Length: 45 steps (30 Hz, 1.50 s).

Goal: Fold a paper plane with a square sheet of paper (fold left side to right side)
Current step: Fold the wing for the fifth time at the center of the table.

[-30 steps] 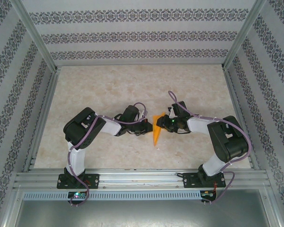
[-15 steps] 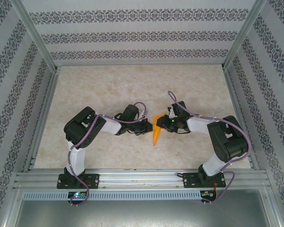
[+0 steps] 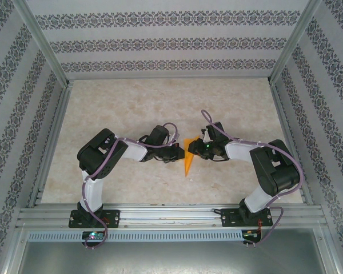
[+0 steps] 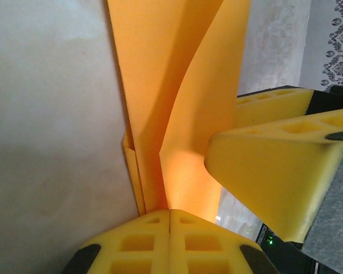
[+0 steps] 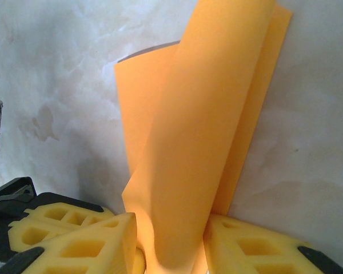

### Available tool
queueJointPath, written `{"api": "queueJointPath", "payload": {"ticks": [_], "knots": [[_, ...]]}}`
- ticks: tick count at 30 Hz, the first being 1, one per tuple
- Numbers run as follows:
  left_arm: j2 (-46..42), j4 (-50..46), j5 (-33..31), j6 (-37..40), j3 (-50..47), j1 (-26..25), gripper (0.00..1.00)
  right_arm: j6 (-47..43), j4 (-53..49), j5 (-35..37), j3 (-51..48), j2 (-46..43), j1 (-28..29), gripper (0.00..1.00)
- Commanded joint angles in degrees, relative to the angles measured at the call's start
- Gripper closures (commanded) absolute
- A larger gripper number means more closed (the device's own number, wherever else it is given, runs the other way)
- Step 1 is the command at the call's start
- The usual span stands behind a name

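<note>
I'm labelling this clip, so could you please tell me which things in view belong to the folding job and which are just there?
Part of the job:
- orange paper, folded into a narrow wedge
- left pincer, shut on the paper
- right pincer, around the paper

Just there:
- table
- patterned walls

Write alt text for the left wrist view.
The left claw, its yellow fingers shut, pinches the lower edge of the folded orange paper plane, whose layers rise up the frame over the pale marbled table. The right claw's yellow fingers reach in from the right.
</note>
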Motion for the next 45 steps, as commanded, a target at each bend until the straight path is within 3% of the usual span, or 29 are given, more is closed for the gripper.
{"api": "queueJointPath", "payload": {"ticks": [1, 18, 36, 38, 45], "knots": [[2.3, -6.8, -7.5, 3.5, 0.0, -0.3, 1.0, -0.8, -1.2, 2.3, -0.4, -0.2, 1.0, 0.62], [0.5, -12.9, -13.1, 5.0, 0.1, -0.2, 1.0, -1.3, -2.3, 2.5, -0.3, -2.8, 0.7, 0.61], [1.2, -14.9, -13.4, 6.0, 1.6, -0.1, 1.0, -3.1, -6.3, 2.7, -0.9, -7.6, -1.9, 0.61], [1.3, -15.3, -13.5, 6.2, 1.9, -0.1, 1.0, -3.6, -6.5, 1.7, -1.0, -8.9, -2.8, 0.62], [1.2, -15.2, -14.1, 5.9, 1.6, 0.2, 1.0, -4.8, -6.4, -1.4, 2.0, -7.2, -3.0, 0.86]]}}
